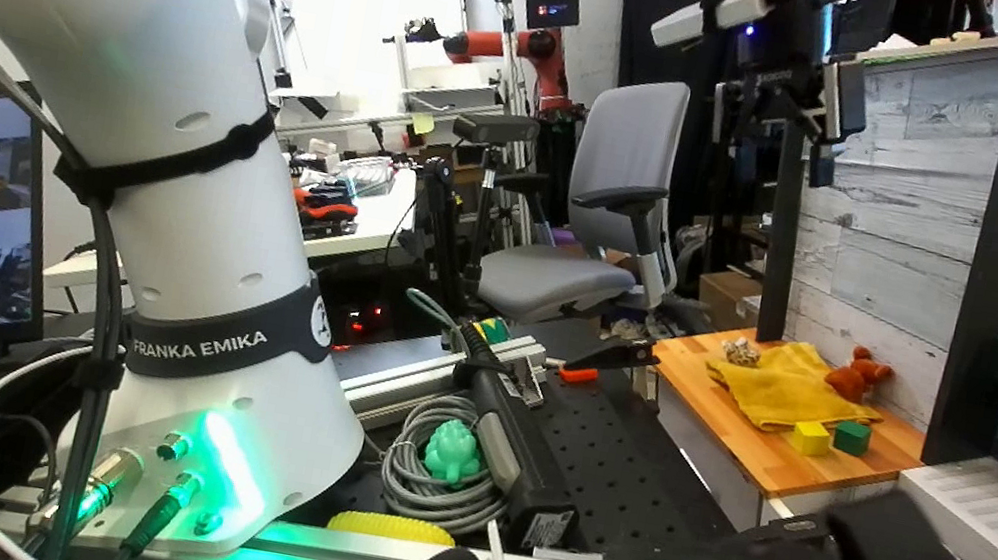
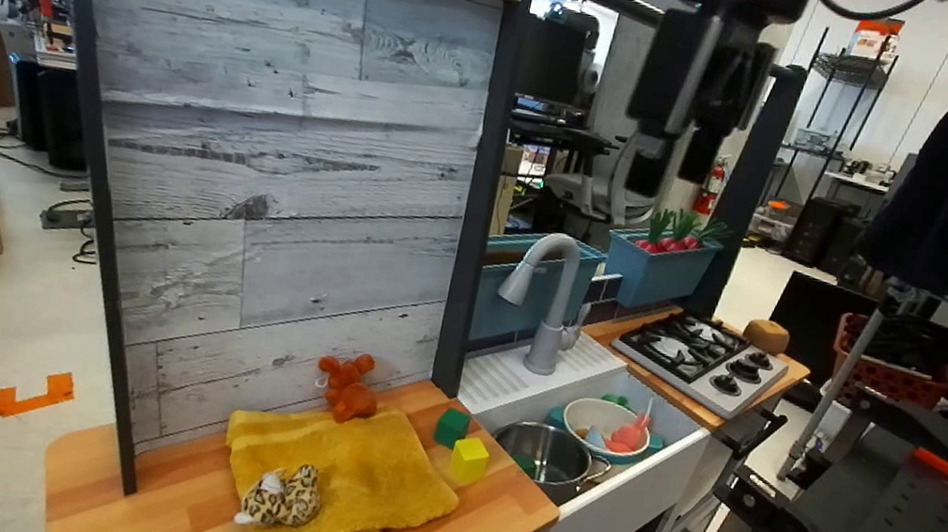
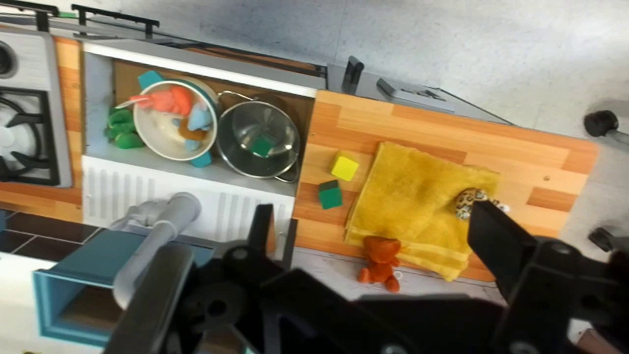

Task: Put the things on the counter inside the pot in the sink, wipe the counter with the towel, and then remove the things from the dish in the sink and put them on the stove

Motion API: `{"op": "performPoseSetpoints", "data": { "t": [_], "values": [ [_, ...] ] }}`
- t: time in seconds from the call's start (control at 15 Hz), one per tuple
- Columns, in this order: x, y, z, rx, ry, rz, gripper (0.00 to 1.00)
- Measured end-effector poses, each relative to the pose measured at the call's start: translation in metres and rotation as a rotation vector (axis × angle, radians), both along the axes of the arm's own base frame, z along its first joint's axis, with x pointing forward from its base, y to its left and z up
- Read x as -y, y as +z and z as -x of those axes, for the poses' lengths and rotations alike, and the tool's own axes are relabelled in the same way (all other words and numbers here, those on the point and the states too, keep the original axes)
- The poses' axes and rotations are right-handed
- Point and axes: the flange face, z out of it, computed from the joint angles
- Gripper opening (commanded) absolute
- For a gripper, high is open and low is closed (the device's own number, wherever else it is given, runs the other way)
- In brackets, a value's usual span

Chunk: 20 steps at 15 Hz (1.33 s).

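Observation:
On the wooden counter (image 2: 138,527) lies a yellow towel (image 3: 417,206). A leopard-print plush (image 2: 290,496) rests on it. An orange plush (image 3: 382,251) sits at its back edge against the wood panel. A yellow cube (image 3: 345,168) and a green cube (image 3: 330,195) stand between towel and sink. In the sink (image 2: 639,487) are a steel pot (image 3: 233,152) with a green block (image 3: 261,146) inside and a cream dish (image 3: 158,132) holding pink, blue and brown things. The stove (image 2: 741,384) is beyond. My gripper (image 3: 371,216) is open and empty, high above the counter.
A grey faucet (image 2: 556,317) rises behind the sink. Blue planters (image 2: 664,268) hang behind it. A dark post (image 2: 483,163) and the tall wood panel (image 2: 295,133) border the counter's back. A green toy (image 3: 123,129) lies in the sink beside the dish.

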Motion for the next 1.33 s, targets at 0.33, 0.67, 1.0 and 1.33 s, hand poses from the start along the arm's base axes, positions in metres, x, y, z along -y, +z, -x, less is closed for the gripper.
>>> {"op": "performPoseSetpoints", "data": {
  "t": [0.33,0.67,1.0,1.33],
  "values": [
    [-0.088,-0.061,-0.037,-0.065,-0.112,-0.054,1.00],
    [-0.150,-0.120,-0.058,-0.081,-0.111,-0.033,1.00],
    [-0.147,-0.123,-0.065,-0.061,-0.145,-0.034,1.00],
    [-0.172,-0.170,-0.068,-0.008,-0.235,-0.062,1.00]
  ]
}}
